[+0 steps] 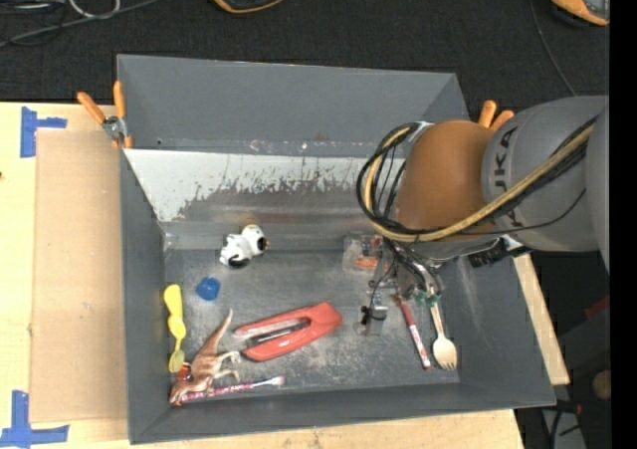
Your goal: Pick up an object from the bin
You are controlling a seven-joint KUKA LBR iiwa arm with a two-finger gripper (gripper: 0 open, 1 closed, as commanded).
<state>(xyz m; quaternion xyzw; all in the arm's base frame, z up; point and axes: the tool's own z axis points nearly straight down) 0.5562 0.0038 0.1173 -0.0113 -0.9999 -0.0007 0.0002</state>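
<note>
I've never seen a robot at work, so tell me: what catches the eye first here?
The arm's orange-covered wrist looms in from the right, its gripper down in the grey bin beside a red stapler-like tool. Further left lie a black-and-white toy animal and a yellow plastic piece.

Fork (444, 346) right of stapler (289, 330) (toy cow (242, 246) behind, leftward).
</note>
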